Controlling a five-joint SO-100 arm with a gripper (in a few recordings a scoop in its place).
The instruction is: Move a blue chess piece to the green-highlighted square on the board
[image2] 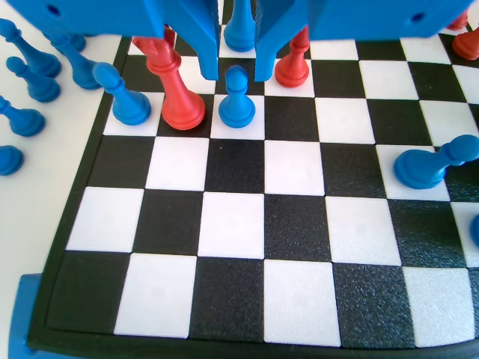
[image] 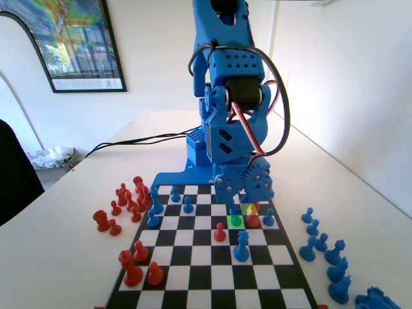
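Standing upright on the green square (image: 236, 221), the blue pawn (image2: 236, 97) sits between the barely open gripper (image2: 236, 69) jaws, untouched, so it seems already delivered.

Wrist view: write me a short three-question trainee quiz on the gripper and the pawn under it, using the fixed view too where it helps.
1. True or false: in the wrist view, the gripper is clamped shut on the blue pawn.
2. In the fixed view, that pawn stands on: A) the yellow square, B) the green-highlighted square, C) the table beside the board.
3. In the wrist view, what stands on the square directly left of the pawn?

Key:
1. False: the jaws stand apart, one on each side of the pawn's head.
2. B.
3. A tall red piece.
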